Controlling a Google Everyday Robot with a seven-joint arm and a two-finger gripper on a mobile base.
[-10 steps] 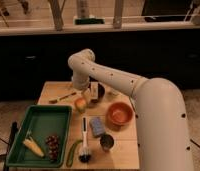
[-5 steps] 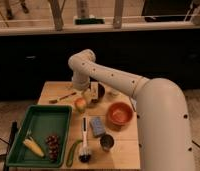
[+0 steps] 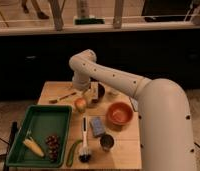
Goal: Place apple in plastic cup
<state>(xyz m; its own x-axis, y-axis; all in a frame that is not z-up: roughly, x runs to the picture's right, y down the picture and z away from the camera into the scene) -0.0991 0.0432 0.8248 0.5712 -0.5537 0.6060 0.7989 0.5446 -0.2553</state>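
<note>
Wooden table [image 3: 55, 90] before dark wall [image 3: 28, 60]

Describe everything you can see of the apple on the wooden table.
The apple is small, round and smooth, yellow-orange with a reddish blush. It looks whole and rests on the wooden table near its middle, between the green tray and the orange bowl, apart from both. The gripper hangs above and behind it; whether it touches the apple cannot be told.
</note>
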